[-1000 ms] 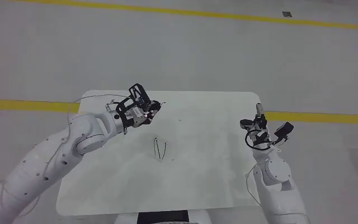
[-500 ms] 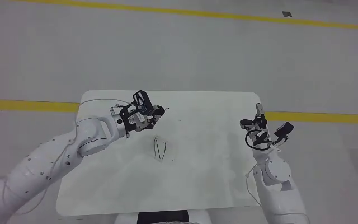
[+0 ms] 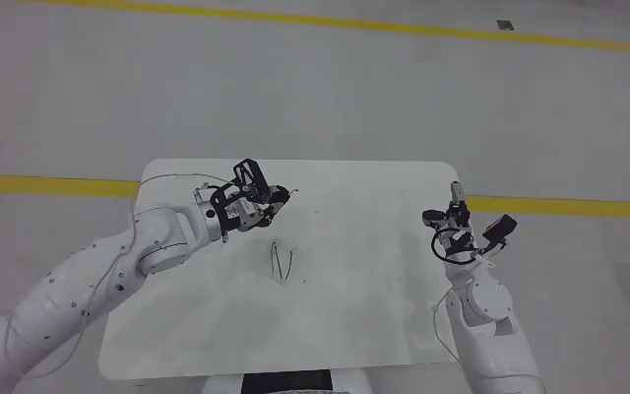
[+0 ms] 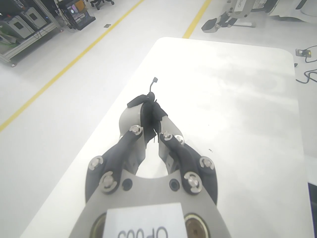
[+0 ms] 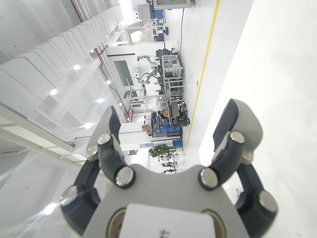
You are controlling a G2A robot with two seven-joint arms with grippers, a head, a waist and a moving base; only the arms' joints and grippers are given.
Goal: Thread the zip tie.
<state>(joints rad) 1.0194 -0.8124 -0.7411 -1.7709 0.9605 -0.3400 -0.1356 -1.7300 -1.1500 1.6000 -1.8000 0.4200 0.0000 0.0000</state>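
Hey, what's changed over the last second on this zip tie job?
The left gripper, shut on a black zip tie, shifted slightly toward the loose zip ties mid-table, then stopped. Nothing was grasped or released. The right gripper, open by the table edge, and the loose ties kept their places.

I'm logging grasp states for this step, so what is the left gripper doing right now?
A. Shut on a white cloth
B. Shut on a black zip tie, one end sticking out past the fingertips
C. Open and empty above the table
B: in the left wrist view the left gripper has its jaws closed on the black zip tie, whose thin end pokes out beyond the fingertips.
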